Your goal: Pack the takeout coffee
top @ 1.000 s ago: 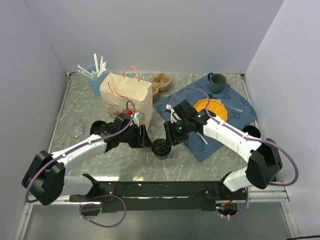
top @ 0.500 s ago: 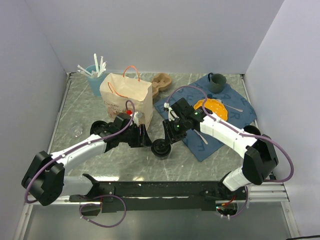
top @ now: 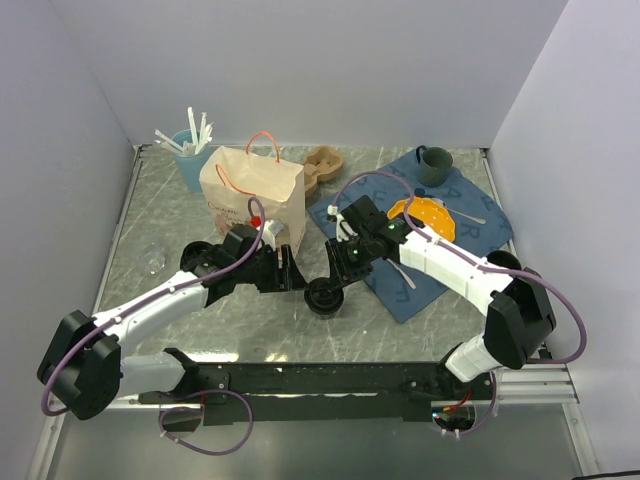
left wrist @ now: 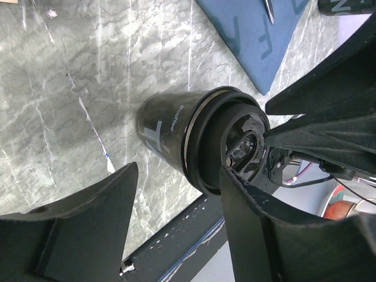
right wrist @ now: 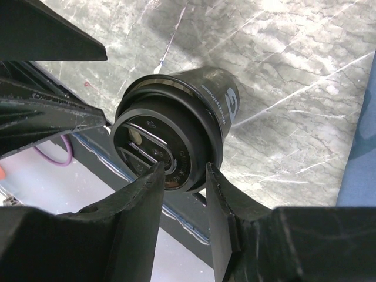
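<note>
The cup stands on the table, in front of the bag.
Top view: I see it upright between the left gripper and right gripper, which meet over it. Left wrist: my left fingers are spread wide on either side of the cup, and I can't see them touching it. Right wrist: the right fingers are drawn close together, but not pinching the rim.

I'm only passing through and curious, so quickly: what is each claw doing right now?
Left gripper: open, holding nothing.
Right gripper: partly open and closing, at the lid of the coffee cup.
</note>
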Motion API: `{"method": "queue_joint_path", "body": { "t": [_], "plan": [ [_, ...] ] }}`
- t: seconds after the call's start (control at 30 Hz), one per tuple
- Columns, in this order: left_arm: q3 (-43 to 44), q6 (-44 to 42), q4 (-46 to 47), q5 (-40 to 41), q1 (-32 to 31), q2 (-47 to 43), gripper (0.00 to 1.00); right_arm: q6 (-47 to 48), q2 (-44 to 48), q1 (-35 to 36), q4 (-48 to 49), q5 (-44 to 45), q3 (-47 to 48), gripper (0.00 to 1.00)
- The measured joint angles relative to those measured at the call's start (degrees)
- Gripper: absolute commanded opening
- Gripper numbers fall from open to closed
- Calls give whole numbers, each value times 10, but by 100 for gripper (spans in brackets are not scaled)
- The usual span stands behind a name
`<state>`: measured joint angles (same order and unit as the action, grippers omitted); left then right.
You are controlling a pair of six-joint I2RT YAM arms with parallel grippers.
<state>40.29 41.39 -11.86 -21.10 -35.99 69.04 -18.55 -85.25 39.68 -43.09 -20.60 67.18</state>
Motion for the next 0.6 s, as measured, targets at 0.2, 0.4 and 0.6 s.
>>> {"method": "queue_joint_path", "body": {
  "t": [0.2, 0.4, 0.6],
  "plan": [
    [0, 0, 0, -1, 0, -6, 69, 0, -12, 0, 1, 0, 0, 40],
    [0, 0, 2, -9, -2, -6, 70, 0, -28, 0, 1, 0, 15, 37],
    [0, 0, 5, -12, -8, -6, 69, 0, -35, 0, 0, 0, 31, 36]
  ]
}}
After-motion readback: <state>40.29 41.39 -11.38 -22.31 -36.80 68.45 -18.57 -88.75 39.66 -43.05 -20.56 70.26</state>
